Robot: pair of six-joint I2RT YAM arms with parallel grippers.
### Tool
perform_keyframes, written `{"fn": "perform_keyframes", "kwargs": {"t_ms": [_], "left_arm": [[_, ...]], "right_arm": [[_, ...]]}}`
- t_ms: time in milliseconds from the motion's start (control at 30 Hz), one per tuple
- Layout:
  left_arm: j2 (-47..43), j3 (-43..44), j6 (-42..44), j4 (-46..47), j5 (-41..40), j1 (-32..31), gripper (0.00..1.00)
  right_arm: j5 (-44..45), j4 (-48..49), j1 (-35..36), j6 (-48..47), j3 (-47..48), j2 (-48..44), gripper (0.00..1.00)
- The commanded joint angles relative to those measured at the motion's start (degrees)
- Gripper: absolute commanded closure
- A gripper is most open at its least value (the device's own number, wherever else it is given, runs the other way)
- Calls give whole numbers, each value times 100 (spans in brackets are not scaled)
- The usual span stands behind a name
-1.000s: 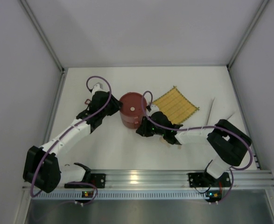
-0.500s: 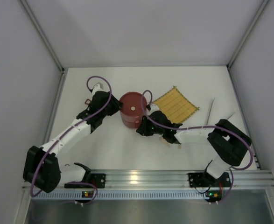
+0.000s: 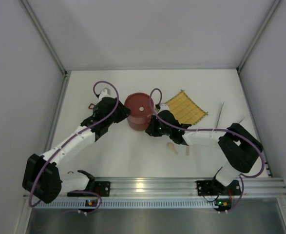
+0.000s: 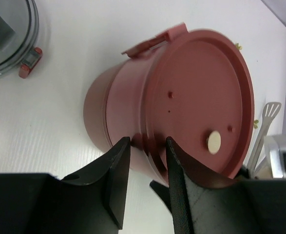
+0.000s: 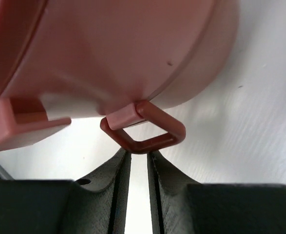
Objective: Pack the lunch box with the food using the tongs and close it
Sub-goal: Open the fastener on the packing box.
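One lidded lunch box [image 3: 139, 110] between fingers [image 4: 114, 181]

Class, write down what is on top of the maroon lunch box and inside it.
A flat maroon lid with a pale dot sits on the lunch box. It covers the inside, so its contents cannot be seen.

No legible text, label, brand, number or sign appears in any view. The only marking on the lunch box [image 4: 196, 87] is a plain pale dot [image 4: 213, 141] on its top face, and it carries no characters.
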Motion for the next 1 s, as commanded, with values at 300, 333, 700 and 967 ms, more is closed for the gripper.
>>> {"fn": "perform_keyframes", "kwargs": {"t_ms": [300,333,700,967], "left_arm": [[21,-152,258,-1215,333,-269,61],[30,-134,258,-1206,359,-260,61],[188,534,513,-1478,236,-269,60],[206,824,539,-1531,192,-269,60]], "right_arm": [[68,97,-376,-4,463,-55,81],[163,80,-376,-12,410,-82,80],[-380,-1510,-367,-346,621,-1328,76],[-188,-2521,-367,-663,1516,-1868,75]]}}
